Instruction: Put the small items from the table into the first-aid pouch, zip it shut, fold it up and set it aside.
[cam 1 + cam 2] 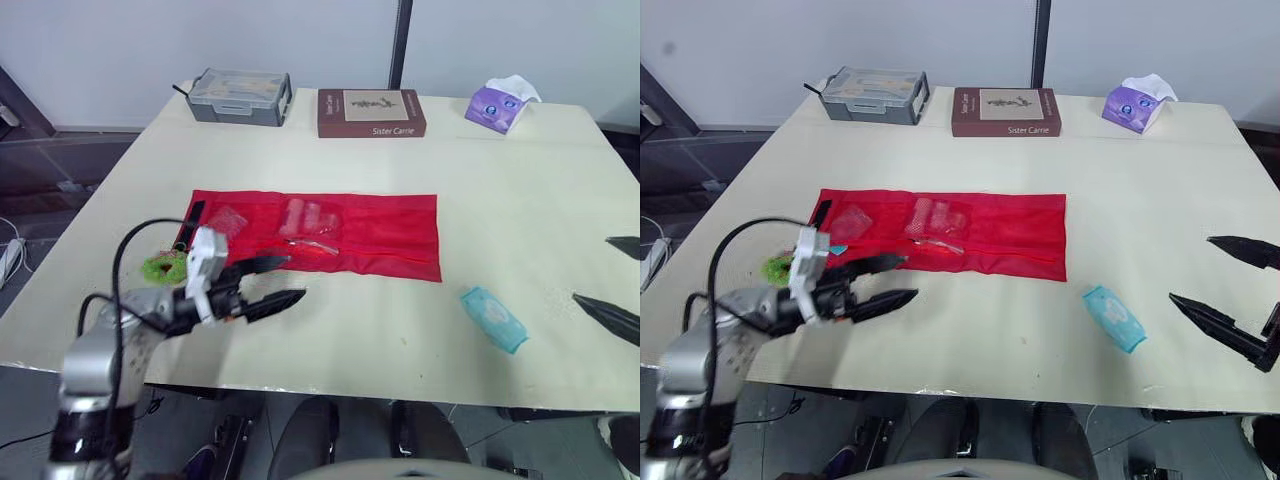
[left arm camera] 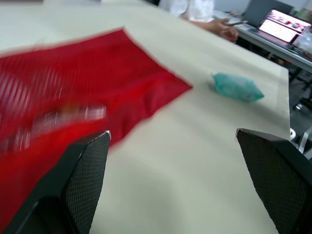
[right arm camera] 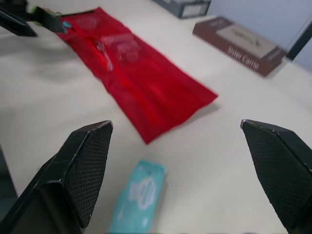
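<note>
The red mesh first-aid pouch lies flat and unfolded in the middle of the table, with small clear packets and a thin metal item at its left half. A teal wipes packet lies on the bare table to the right of the pouch, in front of its right end. A green fuzzy item sits off the pouch's left end. My left gripper hovers open at the pouch's front left edge, holding nothing. My right gripper is open at the table's right edge, right of the wipes packet.
Along the far edge of the table stand a grey plastic box, a brown book and a purple tissue pack. A person's hand and a laptop show beyond the table in the left wrist view.
</note>
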Controlling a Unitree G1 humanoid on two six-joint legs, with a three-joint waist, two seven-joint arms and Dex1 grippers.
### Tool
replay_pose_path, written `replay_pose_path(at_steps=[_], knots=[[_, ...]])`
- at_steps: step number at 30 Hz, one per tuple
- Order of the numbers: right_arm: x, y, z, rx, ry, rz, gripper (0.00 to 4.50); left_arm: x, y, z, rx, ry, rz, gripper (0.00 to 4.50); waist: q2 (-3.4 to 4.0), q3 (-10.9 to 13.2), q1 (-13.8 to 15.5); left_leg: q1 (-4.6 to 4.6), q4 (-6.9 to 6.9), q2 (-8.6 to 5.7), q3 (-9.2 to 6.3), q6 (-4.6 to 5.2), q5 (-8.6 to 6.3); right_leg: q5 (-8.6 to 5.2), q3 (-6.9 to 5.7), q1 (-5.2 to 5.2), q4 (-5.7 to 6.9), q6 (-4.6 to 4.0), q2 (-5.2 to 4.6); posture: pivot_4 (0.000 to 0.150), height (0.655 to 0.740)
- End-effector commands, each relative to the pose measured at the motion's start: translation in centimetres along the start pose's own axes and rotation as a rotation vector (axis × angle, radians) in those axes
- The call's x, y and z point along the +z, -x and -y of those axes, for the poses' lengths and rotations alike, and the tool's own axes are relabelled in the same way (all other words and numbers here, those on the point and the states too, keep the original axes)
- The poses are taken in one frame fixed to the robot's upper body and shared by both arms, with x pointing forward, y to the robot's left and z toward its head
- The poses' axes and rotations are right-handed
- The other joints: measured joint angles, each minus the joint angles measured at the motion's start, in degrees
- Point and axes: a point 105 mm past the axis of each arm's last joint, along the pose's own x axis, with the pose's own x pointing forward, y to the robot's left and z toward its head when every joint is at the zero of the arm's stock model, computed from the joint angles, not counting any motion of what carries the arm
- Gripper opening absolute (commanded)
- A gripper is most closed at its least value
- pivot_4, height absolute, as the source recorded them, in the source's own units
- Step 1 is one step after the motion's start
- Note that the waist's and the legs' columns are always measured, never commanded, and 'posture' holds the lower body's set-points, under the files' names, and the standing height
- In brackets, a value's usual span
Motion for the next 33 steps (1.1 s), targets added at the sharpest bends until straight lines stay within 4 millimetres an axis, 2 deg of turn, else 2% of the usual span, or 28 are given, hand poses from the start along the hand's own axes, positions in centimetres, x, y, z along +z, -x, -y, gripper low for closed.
replay_pose_path(at_steps=[1, 6, 9, 11, 15, 18, 20, 26, 30, 33], knots=[[0.4, -0.3, 0.0, 0.039, 0.013, 0.013, 4.50, 1.6, 1.1, 1.2, -0.020, -0.066, 0.000, 4.40, 0.00, 0.00, -0.11, 0.02, 0.00, 0.00, 0.00, 0.00, 0.00, -0.04, 0.00, 0.00, 0.00, 0.08, -0.01, 0.150, 0.7400], [1.2, -1.2, 0.1, 0.100, 0.015, 0.045, 4.50, 1.4, 2.6, 1.7, 0.027, -0.087, -0.066, 4.40, 0.06, 0.00, -0.45, 0.10, -0.07, 0.07, 0.05, -0.03, -0.02, -0.09, 0.00, -0.02, 0.00, -0.01, -0.23, 0.150, 0.7400], [1.3, -2.2, 0.2, 0.121, 0.020, 0.067, 4.50, 1.8, 1.5, 1.1, 0.054, -0.124, -0.107, 4.40, 0.06, 0.01, -0.13, 0.22, -0.17, 0.07, 0.16, -0.03, -0.01, -0.09, 0.04, 0.00, 0.00, -0.03, -0.24, 0.150, 0.7400], [1.6, -2.8, -0.1, 0.147, 0.031, 0.080, 4.50, 2.6, -0.5, 1.0, 0.013, -0.169, -0.149, 4.40, 0.05, 0.01, 0.47, 0.26, -0.17, 0.06, 0.13, -0.03, -0.01, -0.11, -0.02, 0.02, 0.01, -0.01, -0.03, 0.150, 0.7400], [2.5, -2.7, -0.2, 0.172, 0.049, 0.093, 4.50, 5.1, -4.4, -0.9, 0.016, -0.268, -0.281, 4.40, 0.04, 0.02, 1.47, 0.22, -0.17, -0.12, 0.18, -0.01, -0.01, -0.09, 0.07, 0.05, 0.01, -0.02, -0.01, 0.150, 0.7400], [2.7, -2.4, -0.4, 0.176, 0.063, 0.089, 4.50, 6.6, -7.3, -1.5, -0.021, -0.313, -0.335, 4.40, -0.05, -0.01, 1.11, 0.08, -0.16, -0.27, -0.01, 0.01, 0.00, -0.02, 0.13, 0.07, -0.01, -0.11, 0.13, 0.150, 0.7400], [2.7, -2.1, -0.4, 0.162, 0.070, 0.095, 4.50, 7.2, -9.4, -1.9, -0.031, -0.345, -0.358, 4.40, -0.04, -0.01, 0.54, 0.09, -0.16, -0.33, 0.01, 0.01, 0.00, 0.06, 0.23, 0.05, 0.00, 0.14, 0.17, 0.150, 0.7400], [2.8, -1.8, -0.5, 0.136, 0.094, 0.099, 4.50, 7.2, -14.6, -2.5, -0.109, -0.518, -0.474, 4.40, -0.08, 0.02, 0.18, 0.07, -0.15, -0.42, -0.07, 0.01, 0.01, -0.20, 0.28, 0.05, 0.05, 0.18, 0.28, 0.150, 0.7400], [2.6, -1.4, -0.7, 0.117, 0.099, 0.098, 4.50, 7.5, -17.9, -3.8, -0.047, -0.616, -0.481, 4.40, -0.08, 0.02, -0.11, 0.04, -0.10, -0.40, -0.10, 0.01, 0.01, -0.19, 0.41, 0.04, 0.08, 0.16, 0.38, 0.150, 0.7400], [2.4, -1.3, -1.0, 0.102, 0.099, 0.097, 4.50, 6.6, -20.1, -3.6, -0.058, -0.706, -0.498, 4.40, -0.08, 0.02, -0.26, -0.02, -0.10, -0.40, -0.15, 0.02, 0.01, -0.07, 0.45, 0.01, 0.08, 0.03, 0.42, 0.150, 0.7400]])
